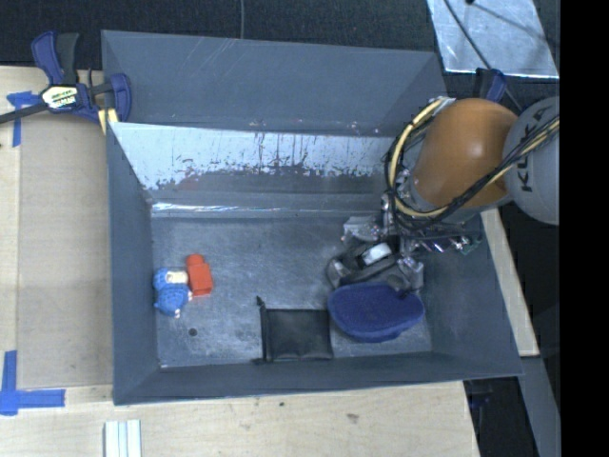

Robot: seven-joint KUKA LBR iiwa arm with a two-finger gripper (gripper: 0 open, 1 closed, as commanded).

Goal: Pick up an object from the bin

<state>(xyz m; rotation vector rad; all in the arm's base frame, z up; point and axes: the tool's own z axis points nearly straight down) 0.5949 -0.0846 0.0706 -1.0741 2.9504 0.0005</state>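
My gripper (pixel 373 274) is low in the bin's right part, open, with one fingertip at the left and one at the right. Just below it, touching or nearly touching the fingertips, lies a dark blue rounded, cushion-like thing (pixel 376 314) near the bin's front wall. Its top edge sits under the gripper, and nothing shows between the fingers. A flat black rectangular thing (pixel 297 333) lies to the left of the blue one, against the front wall.
At the bin's left lie a small orange block (pixel 200 274) and a blue and white toy-like thing (pixel 171 291), side by side. The arm with its orange dome and cables reaches in over the right wall.
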